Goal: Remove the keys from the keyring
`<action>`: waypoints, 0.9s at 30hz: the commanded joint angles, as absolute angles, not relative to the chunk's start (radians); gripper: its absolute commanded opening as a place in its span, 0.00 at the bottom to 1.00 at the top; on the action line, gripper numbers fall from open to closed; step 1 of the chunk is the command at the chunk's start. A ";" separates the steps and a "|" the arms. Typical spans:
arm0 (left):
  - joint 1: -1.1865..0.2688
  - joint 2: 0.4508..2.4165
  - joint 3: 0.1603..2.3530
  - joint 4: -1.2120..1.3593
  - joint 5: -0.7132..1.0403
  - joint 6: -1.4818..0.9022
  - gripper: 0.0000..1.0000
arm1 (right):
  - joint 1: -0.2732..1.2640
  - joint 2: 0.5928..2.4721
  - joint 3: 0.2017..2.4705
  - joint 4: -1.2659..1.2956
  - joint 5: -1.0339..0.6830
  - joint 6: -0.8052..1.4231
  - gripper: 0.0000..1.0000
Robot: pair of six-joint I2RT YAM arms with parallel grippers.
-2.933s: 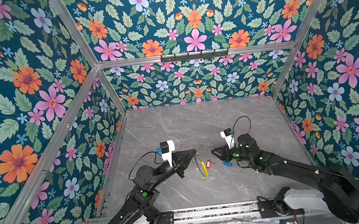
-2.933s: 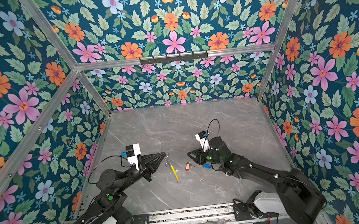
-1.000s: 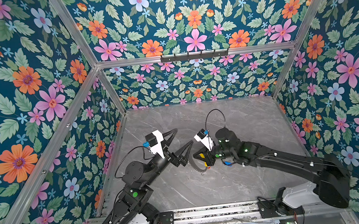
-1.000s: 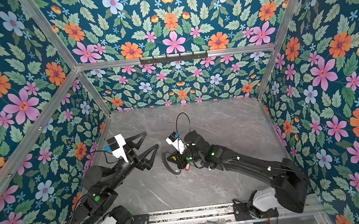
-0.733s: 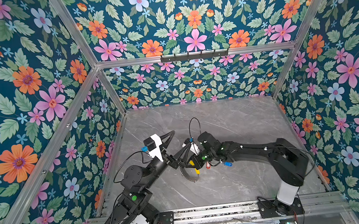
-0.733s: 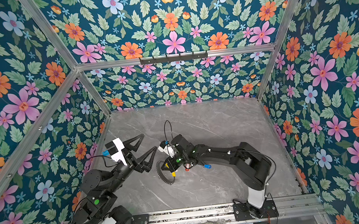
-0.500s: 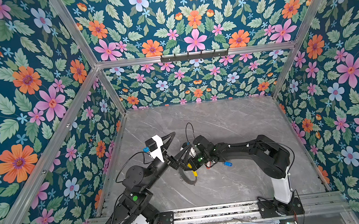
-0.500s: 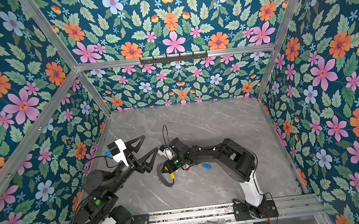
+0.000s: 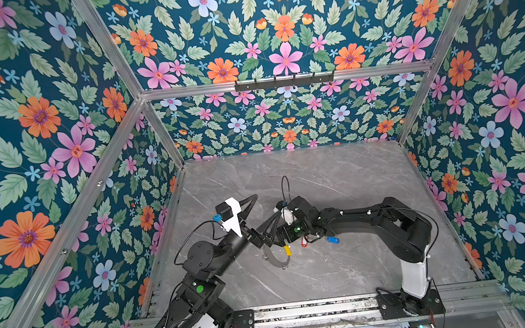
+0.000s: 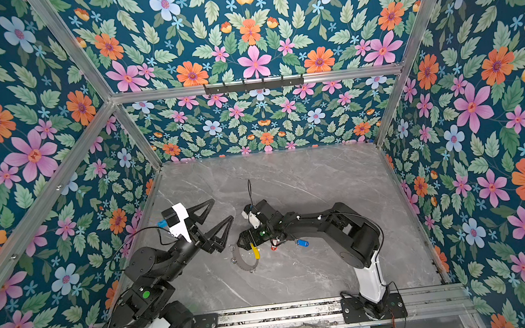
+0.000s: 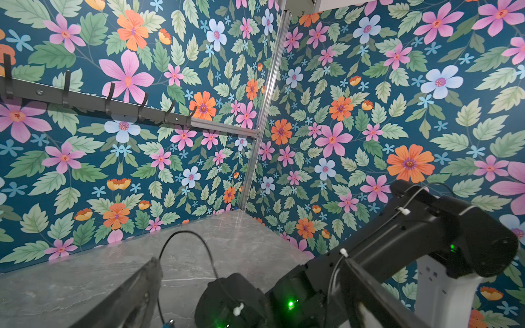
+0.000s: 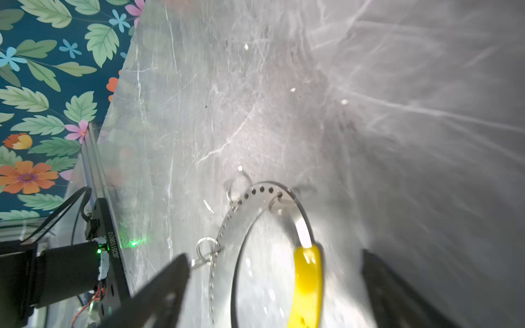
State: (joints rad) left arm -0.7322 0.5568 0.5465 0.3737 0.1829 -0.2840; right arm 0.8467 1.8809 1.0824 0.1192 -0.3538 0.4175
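The keyring [image 10: 248,266], a thin grey ring with a yellow arc [image 10: 255,250], lies flat on the marble table in both top views. My right gripper [image 10: 246,241] hovers over its far side, open. In the right wrist view the right gripper [image 12: 274,255] straddles the keyring [image 12: 227,227], its fingers [image 12: 167,284] wide on either side. The red-tagged key [image 9: 303,242] and the blue-tagged key [image 9: 333,239] lie just right of the ring, under the right arm; I cannot tell whether they hang on it. My left gripper [image 9: 268,204] is open and raised, left of the right wrist.
Small silvery split rings [image 12: 206,248] hang on the ring's perforated rim. Flowered walls close in the table [image 9: 323,181] on three sides, with a hook rail [image 9: 284,81] on the back wall. The two arms stand close together mid-table.
My right gripper pulled the keyring leftward and nearer the front, then opened its jaws; the ring now rests on the table. The left gripper opened and hardly moved.
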 commanded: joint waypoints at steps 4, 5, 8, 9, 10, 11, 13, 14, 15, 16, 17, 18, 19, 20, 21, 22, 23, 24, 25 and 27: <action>-0.730 0.568 0.553 0.364 0.115 -0.249 1.00 | 0.846 1.638 0.946 0.268 -0.223 0.396 0.99; -0.730 0.576 0.552 0.359 0.094 -0.242 1.00 | 0.847 1.583 0.914 0.276 -0.196 0.394 0.99; -0.730 0.605 0.546 0.356 0.001 -0.214 1.00 | 0.847 1.435 0.835 0.273 -0.086 0.400 0.99; -0.730 0.618 0.540 0.364 -0.040 -0.196 1.00 | 0.846 1.381 0.808 0.268 -0.048 0.401 0.99; -0.730 0.635 0.533 0.377 -0.088 -0.181 1.00 | 0.846 1.335 0.787 0.259 -0.016 0.401 0.99; -0.730 0.654 0.531 0.388 -0.162 -0.177 1.00 | 0.847 1.278 0.757 0.245 0.024 0.397 0.99; -0.729 0.696 0.529 0.427 -0.301 -0.151 1.00 | 0.846 1.177 0.700 0.235 0.106 0.404 0.99; -0.726 0.721 0.528 0.459 -0.354 -0.115 1.00 | 0.846 1.131 0.680 0.213 0.150 0.411 0.99; -0.720 0.753 0.521 0.500 -0.387 -0.059 1.00 | 0.845 1.084 0.668 0.189 0.185 0.411 0.99; -0.713 0.787 0.519 0.529 -0.416 -0.013 1.00 | 0.845 1.054 0.667 0.160 0.214 0.411 0.99; -0.699 0.828 0.529 0.543 -0.473 0.001 1.00 | 0.843 1.024 0.671 0.120 0.242 0.410 0.99; -0.670 0.861 0.544 0.544 -0.505 0.001 1.00 | 0.838 1.004 0.678 0.082 0.247 0.406 0.99; -0.635 0.890 0.550 0.543 -0.485 0.006 1.00 | 0.833 0.993 0.683 0.057 0.248 0.397 0.99; -0.590 0.916 0.549 0.557 -0.451 0.017 1.00 | 0.830 0.984 0.685 0.034 0.261 0.394 0.99; -0.550 0.944 0.533 0.585 -0.426 0.034 1.00 | 0.826 0.973 0.687 0.016 0.272 0.398 0.99; -0.516 0.970 0.518 0.613 -0.432 0.042 1.00 | 0.824 0.964 0.683 0.014 0.278 0.395 0.99; -0.477 1.002 0.504 0.635 -0.444 0.049 1.00 | 0.821 0.952 0.676 0.017 0.288 0.394 0.99; -0.432 1.037 0.491 0.648 -0.443 0.060 1.00 | 0.818 0.939 0.671 0.014 0.299 0.393 0.99; -0.391 1.069 0.479 0.658 -0.443 0.059 1.00 | 0.816 0.927 0.667 0.010 0.311 0.394 0.99; -0.295 1.140 0.432 0.722 -0.395 0.065 1.00 | 0.814 0.895 0.650 0.018 0.329 0.386 0.99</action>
